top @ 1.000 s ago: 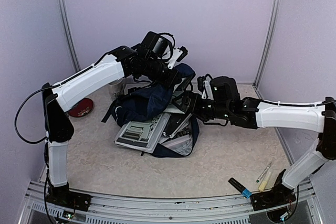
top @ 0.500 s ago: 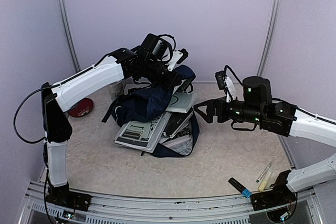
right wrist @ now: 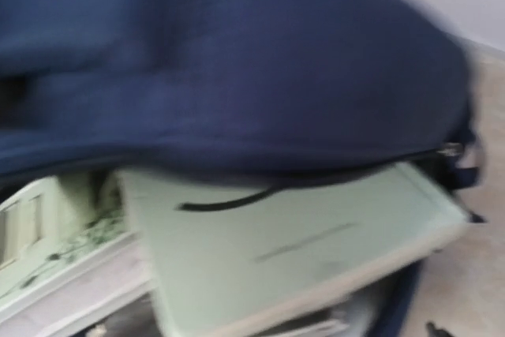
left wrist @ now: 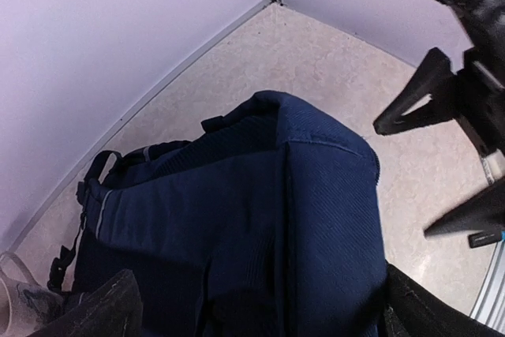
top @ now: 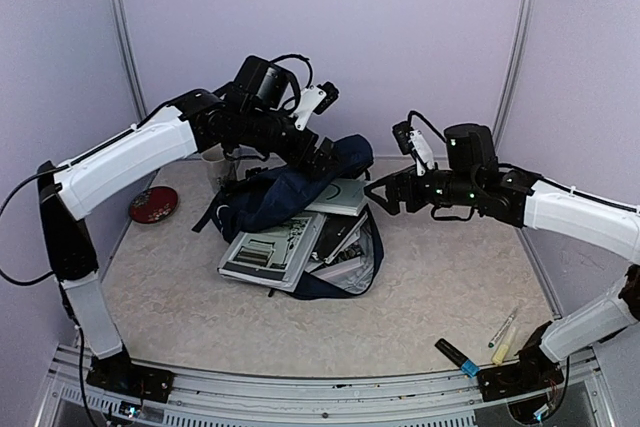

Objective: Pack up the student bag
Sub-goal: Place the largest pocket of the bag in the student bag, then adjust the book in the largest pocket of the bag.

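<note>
Student bag: the student bag [top: 272, 203] lies slumped at the middle of the table [top: 430, 292], its navy fabric humped up and its mouth gaping toward 5 o'clock in the top view.
Contents: a pale green book [top: 338, 194] sticks out of the mouth toward 3 o'clock, under the navy flap. A printed booklet [top: 262, 250] lies half out toward 7 o'clock, with more flat items stacked beside it in the opening.
Left claw: the left gripper [top: 323, 155] hangs over the bag's humped top at about 1 o'clock of the bag. It is released: its fingers [left wrist: 106, 313] are spread wide to either side of the fabric and pinch nothing.
Right claw: the right gripper [top: 378, 197] sits at 3 o'clock of the bag, just off the green book's edge. It is released too, jaws parted and nothing between them.
Red dish: a red dish [top: 153, 205] rests at 9 o'clock, well apart from the bag.
Pens: a black marker [top: 455, 355] with a blue end and two lighter pens [top: 503, 328] lie at 4 to 5 o'clock, near the right arm's base.
</note>
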